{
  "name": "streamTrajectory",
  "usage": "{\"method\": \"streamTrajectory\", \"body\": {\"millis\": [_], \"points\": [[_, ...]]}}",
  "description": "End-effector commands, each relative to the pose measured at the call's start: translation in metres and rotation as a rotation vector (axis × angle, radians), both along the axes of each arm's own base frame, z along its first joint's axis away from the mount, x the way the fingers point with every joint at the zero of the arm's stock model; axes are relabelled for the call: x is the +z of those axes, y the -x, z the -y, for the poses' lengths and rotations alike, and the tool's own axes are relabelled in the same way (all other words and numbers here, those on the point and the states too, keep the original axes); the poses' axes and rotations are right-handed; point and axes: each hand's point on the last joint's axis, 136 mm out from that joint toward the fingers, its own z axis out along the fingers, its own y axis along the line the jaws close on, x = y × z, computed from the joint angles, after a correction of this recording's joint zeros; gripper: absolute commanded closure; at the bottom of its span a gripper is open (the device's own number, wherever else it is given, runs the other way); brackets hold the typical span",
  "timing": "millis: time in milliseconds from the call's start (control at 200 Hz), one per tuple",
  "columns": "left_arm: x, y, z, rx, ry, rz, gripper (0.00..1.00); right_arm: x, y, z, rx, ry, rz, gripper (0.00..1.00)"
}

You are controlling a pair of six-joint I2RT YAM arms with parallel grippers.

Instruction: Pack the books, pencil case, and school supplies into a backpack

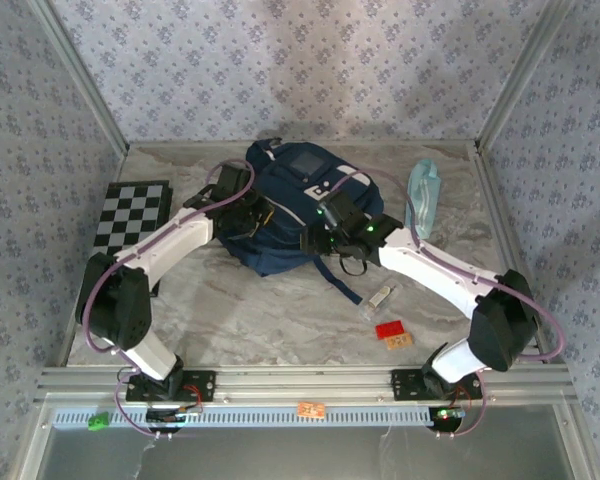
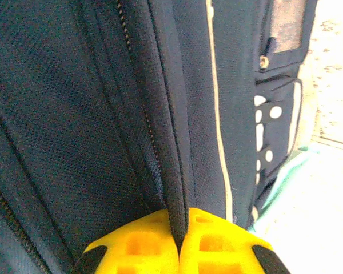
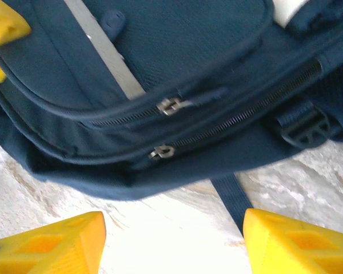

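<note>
Backpack (image 1: 280, 215) sits in the middle of the table (image 1: 260, 310), toward the back, with both arms reaching in to it. It is big, dark blue and soft, with white patches and a thin white stripe. Both zippers look closed.

Far to the left lies a checkered board (image 1: 130, 215), apart from the bag. Next comes the left gripper (image 2: 182, 228). Its yellow fingers (image 2: 143, 245) are pressed together on a fold of the backpack, right by a zipper line, so this arm holds the bag.

Then comes the right gripper (image 3: 171, 220) at the bag's near right side. Its fingers are wide apart with only table between them. Two silver zipper pulls (image 3: 170, 105) lie just ahead of these fingers. The zipper lines run across, from side to side, tipped up a little on the right. This arm is the closer one to the pulls, so I think it goes for one next.

Further right, a small clear school supply (image 1: 380, 298) and a red block (image 1: 389, 329) lie on the table. The pale blue pencil case (image 1: 423, 197) lies farthest right.
</note>
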Motion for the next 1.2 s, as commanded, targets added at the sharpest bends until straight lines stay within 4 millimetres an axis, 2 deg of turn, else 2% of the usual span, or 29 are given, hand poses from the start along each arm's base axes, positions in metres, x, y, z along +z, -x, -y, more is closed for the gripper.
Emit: {"method": "streamTrajectory", "body": {"millis": [0,95,165,260,325,370,435,540,615,765,884,1064,1194], "points": [[0.048,-0.004,0.015,-0.007,0.134,0.089,1.0,0.004,-0.002,-0.003,-0.033,0.06,0.002,0.33],[0.05,-0.003,0.019,-0.01,0.145,0.093,1.0,0.002,-0.005,-0.007,-0.059,0.088,-0.011,0.31],[0.053,-0.004,0.019,-0.004,0.157,0.099,1.0,-0.005,-0.006,-0.013,-0.051,0.107,-0.018,0.35],[0.056,-0.003,0.02,-0.004,0.17,0.093,1.0,-0.013,-0.002,-0.006,-0.07,0.185,0.008,0.37],[0.059,-0.003,0.02,0.009,0.188,0.088,1.0,-0.018,-0.001,-0.007,-0.064,0.178,0.013,0.39],[0.062,-0.003,0.02,0.018,0.207,0.094,1.0,-0.022,-0.003,-0.013,-0.052,0.148,0.012,0.4],[0.066,-0.004,0.02,0.028,0.221,0.095,1.0,-0.026,-0.007,-0.025,-0.006,0.125,0.021,0.46],[0.072,-0.004,0.025,0.023,0.254,0.092,1.0,-0.037,-0.009,-0.033,0.01,0.133,0.005,0.47],[0.075,-0.004,0.027,0.017,0.256,0.094,1.0,-0.047,-0.012,-0.029,-0.005,0.173,-0.015,0.48],[0.078,0.0,0.024,0.026,0.252,0.102,1.0,-0.046,-0.029,-0.012,-0.094,0.221,0.029,0.47],[0.085,0.001,0.02,0.027,0.236,0.12,1.0,-0.05,-0.034,0.003,-0.126,0.243,0.024,0.55],[0.084,0.0,0.02,0.028,0.232,0.118,1.0,-0.043,-0.032,0.022,-0.107,0.255,0.06,0.7],[0.081,-0.002,0.021,0.025,0.227,0.111,1.0,-0.041,-0.034,0.04,-0.143,0.237,0.056,0.7]]}}
